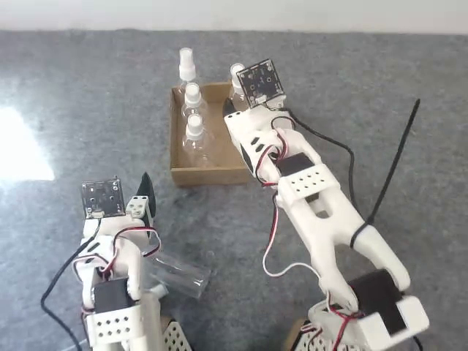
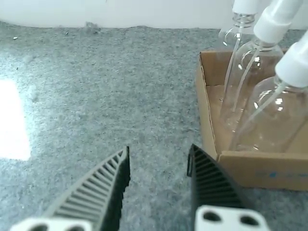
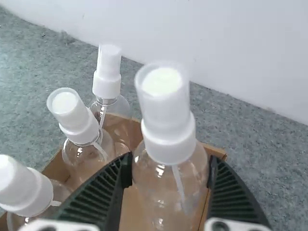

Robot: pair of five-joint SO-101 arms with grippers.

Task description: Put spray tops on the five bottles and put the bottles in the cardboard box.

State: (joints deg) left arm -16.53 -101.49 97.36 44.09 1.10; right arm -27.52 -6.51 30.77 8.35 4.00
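Right gripper (image 3: 168, 161) is over the cardboard box (image 1: 212, 176), and its jaws are pressed against both sides of a clear bottle (image 3: 166, 144) with the white spray top already on. The bottle is upright, at the box's free side, next to three capped bottles (image 1: 194, 99) that stand in a row along the other wall. I can't tell whether its base is on the box floor yet.

So the step in hand looks like setting down bottle four. To do it well, I'd say:

- Keep the bottle vertical and bring it straight down.
- Stay off the neighbours, which are close and would likely tip at a nudge.
- Let the base settle flat before the grip lets go.
- Spread the jaws wide and rise straight up, so a finger doesn't catch under the spray top and drag the bottle back out.

Over on the other side, the left gripper (image 2: 160, 149) hangs just above the grey mat (image 1: 88, 110) with its jaws apart and nothing between them, short of the box. The fifth bottle (image 1: 179, 274) lies on its side near that arm's base. It appears uncapped, so one more is left to do.
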